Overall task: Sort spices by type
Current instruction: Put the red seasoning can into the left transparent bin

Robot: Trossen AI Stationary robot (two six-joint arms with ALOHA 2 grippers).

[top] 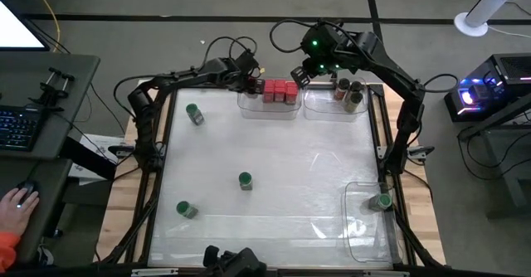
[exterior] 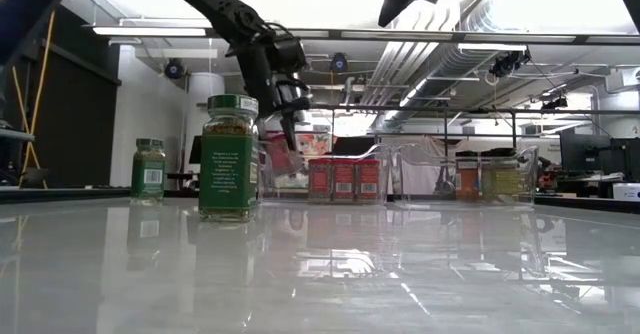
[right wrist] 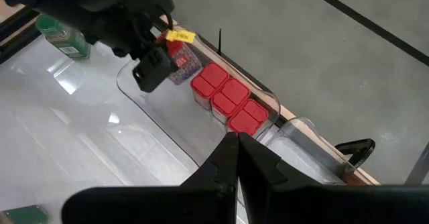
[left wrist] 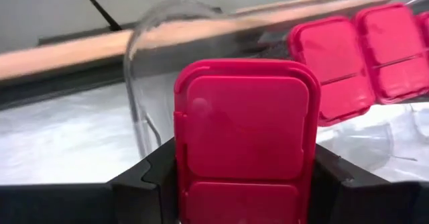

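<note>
High view. Landmark: clear bin [top: 270,109] at the desk's [top: 274,202] far edge. 3 red-capped jars [top: 280,90] stand in a row inside it. Left gripper [top: 251,81] sits over the bin's near-left end. Right gripper [top: 300,75] hangs above, just right of the bin. A second bin [top: 336,104] adjoins on the right with 3 dark-capped jars [top: 348,90]. 3 green-capped jars stand loose on the desk well short of the bin: 1 closest [top: 194,114], 1 mid-desk [top: 245,180], 1 farthest [top: 185,210]. A 4th green-capped jar [top: 382,201] sits in a third bin [top: 365,227] at the desk's opposite corner.

Low view. The mid-desk jar looms in front of the bin; the left gripper hangs above the bin's left end with a red-capped jar [exterior: 281,156] tilted in it.

Left wrist view. Jaws clamped on either side of the red-capped jar, its square cap facing the camera; bin wall and the 3 stored caps just beyond.

Right wrist view. Jaws fully closed, empty, above the bin; the left gripper's jar hangs beside the row.

Risk. The held jar is tilted; released so, it could topple against the row or catch the bin wall. The arms are close; a move by either could make them collide.
</note>
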